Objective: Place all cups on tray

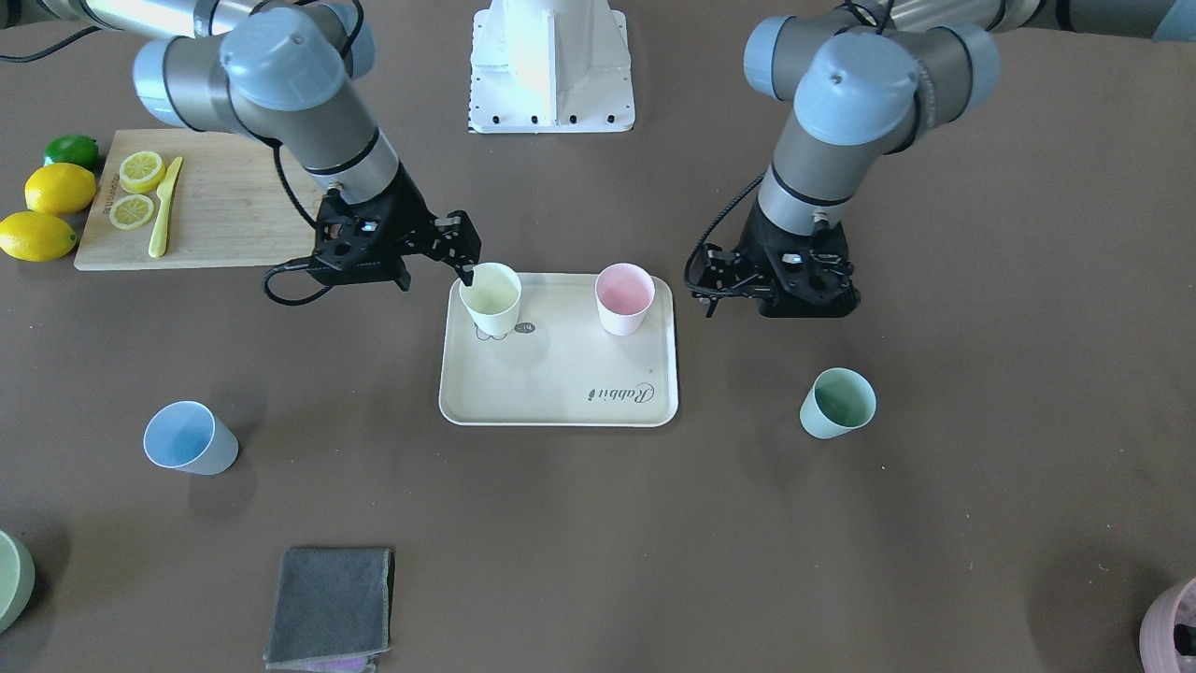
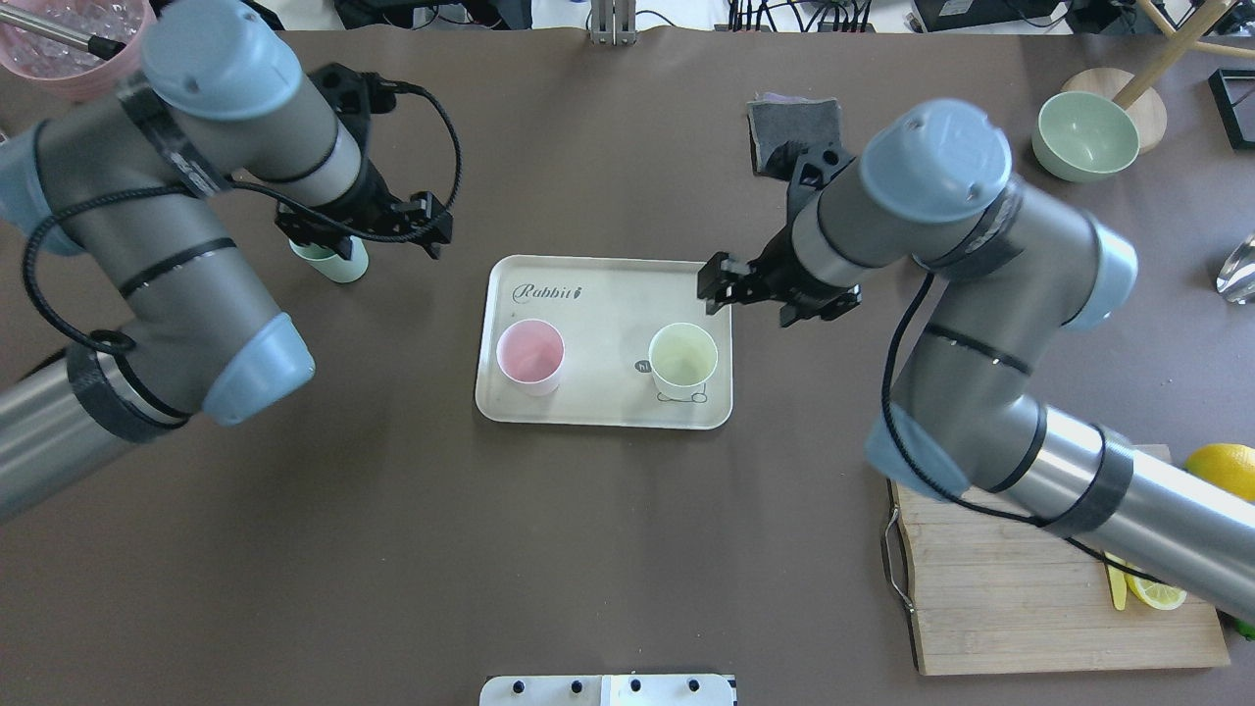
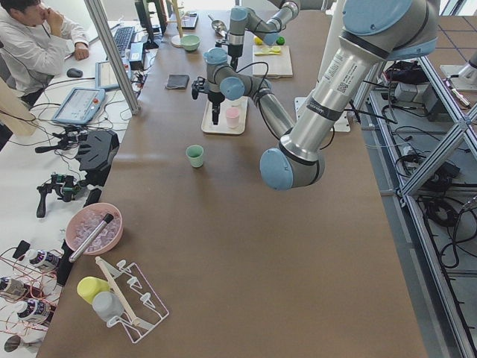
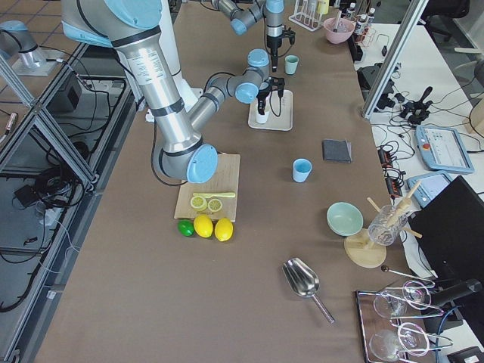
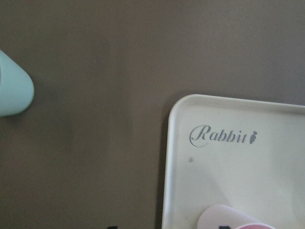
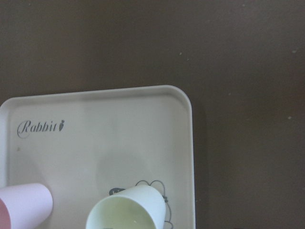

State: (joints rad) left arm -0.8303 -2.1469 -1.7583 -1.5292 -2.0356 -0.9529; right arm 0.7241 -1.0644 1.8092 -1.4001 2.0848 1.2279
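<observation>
A long brown table (image 3: 223,261) stands on grey floor tiles (image 3: 447,321). A white workbench (image 3: 30,175) runs along its far edge, behind aluminium posts (image 3: 112,54).

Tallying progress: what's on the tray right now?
The yellow cup and pink cup stand upright on the tray. The yellow cup hides part of its drawing.
</observation>
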